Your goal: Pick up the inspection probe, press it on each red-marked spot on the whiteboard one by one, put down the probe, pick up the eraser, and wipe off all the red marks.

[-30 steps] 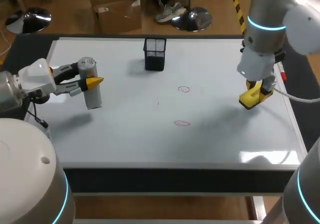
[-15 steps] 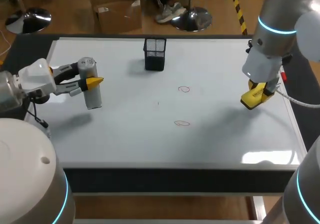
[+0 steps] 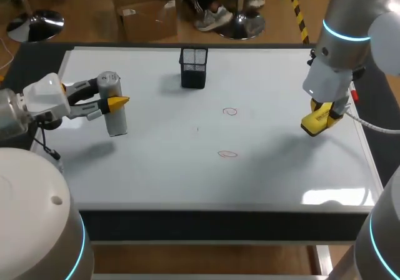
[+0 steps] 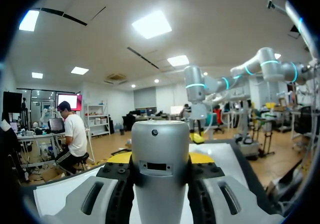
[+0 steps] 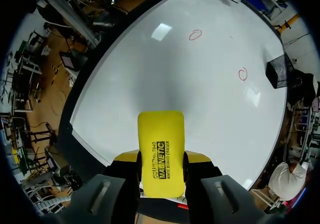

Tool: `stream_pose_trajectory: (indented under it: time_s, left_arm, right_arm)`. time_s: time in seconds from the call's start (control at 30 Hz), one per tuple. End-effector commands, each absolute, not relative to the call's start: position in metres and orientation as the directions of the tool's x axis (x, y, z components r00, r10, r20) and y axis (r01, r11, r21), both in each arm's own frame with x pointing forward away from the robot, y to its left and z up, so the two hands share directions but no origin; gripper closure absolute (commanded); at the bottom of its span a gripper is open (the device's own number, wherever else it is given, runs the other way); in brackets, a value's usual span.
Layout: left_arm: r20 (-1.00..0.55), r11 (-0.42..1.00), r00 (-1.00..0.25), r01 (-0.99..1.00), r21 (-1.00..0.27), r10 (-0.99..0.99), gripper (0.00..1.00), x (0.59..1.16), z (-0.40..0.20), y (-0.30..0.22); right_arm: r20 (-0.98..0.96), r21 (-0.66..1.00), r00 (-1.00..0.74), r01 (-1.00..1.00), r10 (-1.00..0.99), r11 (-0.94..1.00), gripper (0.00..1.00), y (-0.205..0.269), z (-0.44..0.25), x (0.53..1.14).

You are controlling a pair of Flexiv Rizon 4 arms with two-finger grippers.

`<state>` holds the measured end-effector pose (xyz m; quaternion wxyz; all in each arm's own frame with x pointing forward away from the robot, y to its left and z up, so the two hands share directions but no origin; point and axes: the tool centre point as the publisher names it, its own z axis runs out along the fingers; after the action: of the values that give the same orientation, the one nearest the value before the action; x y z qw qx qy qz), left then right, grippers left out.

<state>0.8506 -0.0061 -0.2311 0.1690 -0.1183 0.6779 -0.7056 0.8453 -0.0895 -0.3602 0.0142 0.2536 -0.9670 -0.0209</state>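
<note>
1. The eraser (image 5: 160, 139) is clamped in the right tool (image 5: 160, 166), over the whiteboard (image 3: 156, 167) near its right edge.
2. The red marks (image 3: 230, 112) lie unwiped mid-board.
3. The probe (image 3: 117, 122) is held up above the board near the left edge with the left tool (image 3: 112, 102) closed around it; the wiping is probably what remains.

A black mesh cup (image 3: 194, 67) stands upright near the far edge of the table (image 3: 206, 225), about midway across its width. It has a squarish shape and an open top, and the pale surface shows through the mesh. A soft shadow falls on the surface at its left side. In the right wrist view the cup (image 5: 278, 70) appears small, far ahead and off to one side. The table is dark and shows as a band along the front and down the left side. On its right strip lies a small red object (image 3: 354, 95), too hidden to identify.
</note>
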Motion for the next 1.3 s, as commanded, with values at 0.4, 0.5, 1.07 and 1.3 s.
stream_pose_trajectory:
  time_s: [0.4, 0.5, 1.07, 1.3]
  left_arm:
    - [-0.091, -0.033, -0.948, 0.106, -0.994, -0.305, 1.0, 0.861, -0.211, -0.056]
    - [-0.098, -0.04, -0.959, 0.113, -0.993, -0.267, 1.0, 0.865, -0.203, -0.076]
    - [-0.069, -0.081, -0.992, 0.078, -0.994, -0.107, 1.0, 0.884, -0.198, -0.193]
    - [-0.049, -0.097, -0.994, 0.058, -0.994, -0.098, 1.0, 0.901, -0.202, -0.232]
  right_arm:
    - [0.019, 0.045, -0.87, -0.491, -0.492, 0.87, 1.0, -0.09, -0.36, 0.846]
    - [0.019, 0.045, -0.87, -0.491, -0.492, 0.87, 1.0, -0.09, -0.36, 0.846]
    - [0.019, 0.045, -0.87, -0.491, -0.492, 0.87, 1.0, -0.09, -0.36, 0.846]
    - [0.019, 0.045, -0.87, -0.491, -0.492, 0.87, 1.0, -0.09, -0.36, 0.846]
